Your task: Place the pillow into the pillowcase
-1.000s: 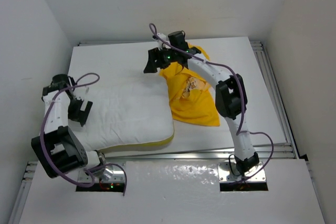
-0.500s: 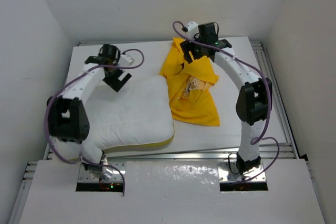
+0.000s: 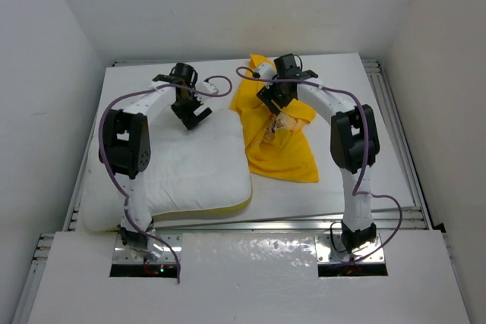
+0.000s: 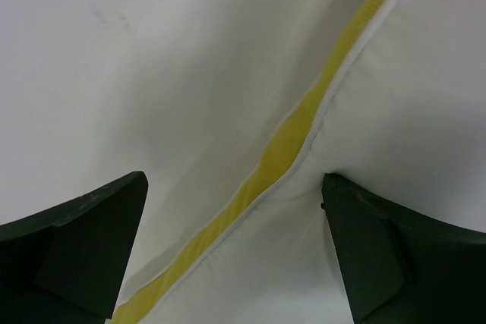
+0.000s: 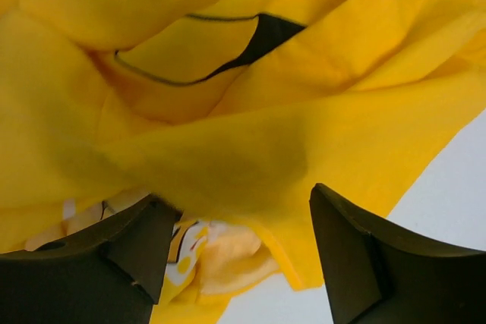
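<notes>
Overhead view: we saw the pillow lying bare at lower left of the desk. The pillowcase lay crumpled at centre right, apparently touching the pillow's right edge. The left gripper hovered over the pillow's upper edge and the right gripper over the top of the case. We judged this the opening step, with both things to be seized and nothing yet inside.

Left wrist view: the left fingers stood spread wide and empty. The pillow's yellow seam strip ran diagonally between them, lower left to upper right. The next move, we reckoned, called for closing on that edge.

Right wrist view: the right fingers were likewise spread, pinching nothing. Yellow folds filled the frame above and between them. We judged they had to find the case's mouth and nip a single layer.
</notes>
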`<state>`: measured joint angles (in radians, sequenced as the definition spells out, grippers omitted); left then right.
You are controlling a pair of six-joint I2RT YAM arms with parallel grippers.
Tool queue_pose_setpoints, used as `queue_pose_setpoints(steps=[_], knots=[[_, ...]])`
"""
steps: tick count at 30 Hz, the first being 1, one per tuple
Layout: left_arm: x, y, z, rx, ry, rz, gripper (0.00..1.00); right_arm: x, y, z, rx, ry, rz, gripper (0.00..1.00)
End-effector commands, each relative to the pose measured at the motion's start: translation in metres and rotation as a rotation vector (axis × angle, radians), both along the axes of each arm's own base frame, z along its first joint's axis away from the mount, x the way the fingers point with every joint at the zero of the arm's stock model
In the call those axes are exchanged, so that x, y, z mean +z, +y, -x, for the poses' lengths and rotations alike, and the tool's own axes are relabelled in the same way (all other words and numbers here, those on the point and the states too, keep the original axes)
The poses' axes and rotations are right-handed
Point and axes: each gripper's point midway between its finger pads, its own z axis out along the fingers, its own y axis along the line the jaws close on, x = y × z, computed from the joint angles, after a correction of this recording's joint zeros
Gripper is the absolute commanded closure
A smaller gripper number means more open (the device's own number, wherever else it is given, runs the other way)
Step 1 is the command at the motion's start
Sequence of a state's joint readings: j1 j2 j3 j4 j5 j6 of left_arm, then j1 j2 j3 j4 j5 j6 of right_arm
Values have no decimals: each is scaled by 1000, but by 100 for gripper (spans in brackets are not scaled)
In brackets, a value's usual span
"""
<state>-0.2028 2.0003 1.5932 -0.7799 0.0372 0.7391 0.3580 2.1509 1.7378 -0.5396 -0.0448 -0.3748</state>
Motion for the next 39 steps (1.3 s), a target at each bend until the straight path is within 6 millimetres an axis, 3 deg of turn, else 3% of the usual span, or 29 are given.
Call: queue_pose_setpoints(steps=[1, 4, 10, 12, 13, 14, 15, 19, 21, 25, 29, 33, 39], knots=[[-39, -22, 41, -94, 161, 15, 1, 9, 13, -19, 11, -57, 1, 31], [-40, -25, 48, -98, 178, 33, 6, 2, 16, -28, -7, -102, -7, 35], [-23, -35, 57, -132, 197, 88, 16, -2, -1, -52, -133, -166, 81, 56], [-15, -41, 65, -171, 217, 126, 26, -1, -6, -54, -153, -177, 96, 86], [-11, -43, 66, -183, 215, 138, 38, 5, -7, -53, -164, -192, 93, 96], [-5, -44, 65, -185, 205, 146, 46, 10, -9, -52, -175, -205, 90, 100], [-3, -43, 65, -179, 200, 141, 46, 7, -10, -51, -175, -202, 94, 100], [30, -38, 43, -135, 89, 111, 18, 30, -17, -48, -198, -246, 98, 100], [57, -46, 33, -144, 17, 152, 10, 44, -18, -46, -204, -270, 91, 100], [83, -73, 39, -233, -14, 249, 3, 63, -23, -46, -230, -305, 94, 100], [67, -88, 62, -316, 60, 206, 2, 69, -26, -47, -238, -312, 103, 100], [30, -100, 81, -364, 154, 158, 0, 69, -28, -48, -251, -313, 117, 100], [-7, -89, 49, -278, 111, 46, 0, 71, -25, -49, -249, -307, 99, 100]])
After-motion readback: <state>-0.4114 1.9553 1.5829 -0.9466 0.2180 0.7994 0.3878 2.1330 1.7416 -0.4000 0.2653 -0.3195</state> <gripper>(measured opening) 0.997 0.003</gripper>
